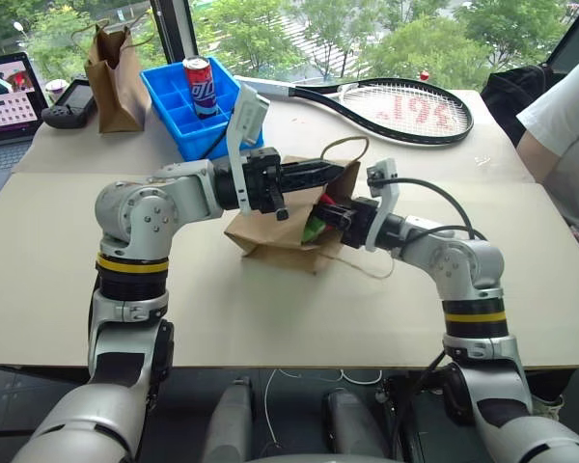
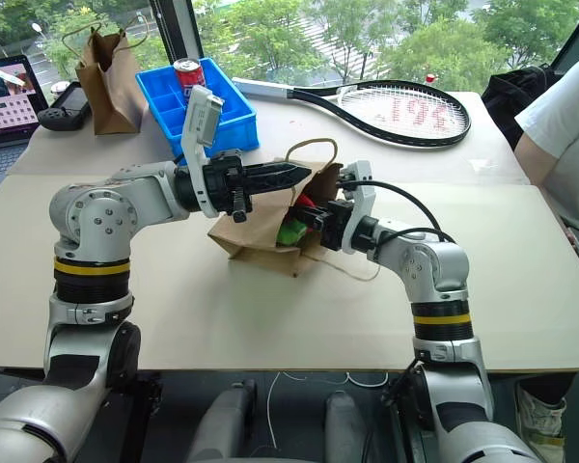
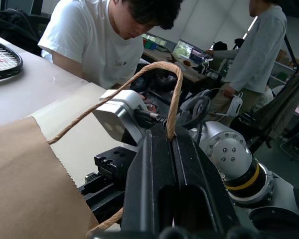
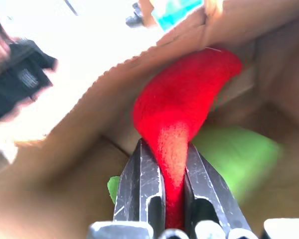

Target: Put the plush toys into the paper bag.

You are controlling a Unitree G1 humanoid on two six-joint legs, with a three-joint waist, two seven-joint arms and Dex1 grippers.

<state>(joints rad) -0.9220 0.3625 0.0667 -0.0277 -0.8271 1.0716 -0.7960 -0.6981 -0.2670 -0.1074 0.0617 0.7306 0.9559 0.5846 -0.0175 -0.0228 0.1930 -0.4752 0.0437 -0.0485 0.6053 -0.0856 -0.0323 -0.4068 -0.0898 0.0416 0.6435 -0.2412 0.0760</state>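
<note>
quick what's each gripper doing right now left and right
Left gripper: shut on the paper bag's twine handle.
Right gripper: shut on the red plush toy, at the bag's mouth.

The setting is an indoor office or laboratory workspace used for robot trials. A wide pale table (image 1: 68, 251) stands before large windows (image 1: 299, 29) along the top of the frame, with trees outside. At upper left sit a laptop (image 1: 8, 111) and a dark handheld controller (image 1: 69, 104). The tabletop carries test props: a blue compartment bin (image 1: 179, 116) and a tennis racket (image 1: 396, 108). In the left wrist view, a seated person (image 3: 97, 45) and a standing person (image 3: 251, 55) appear among desks with monitors (image 3: 182, 49).
</note>
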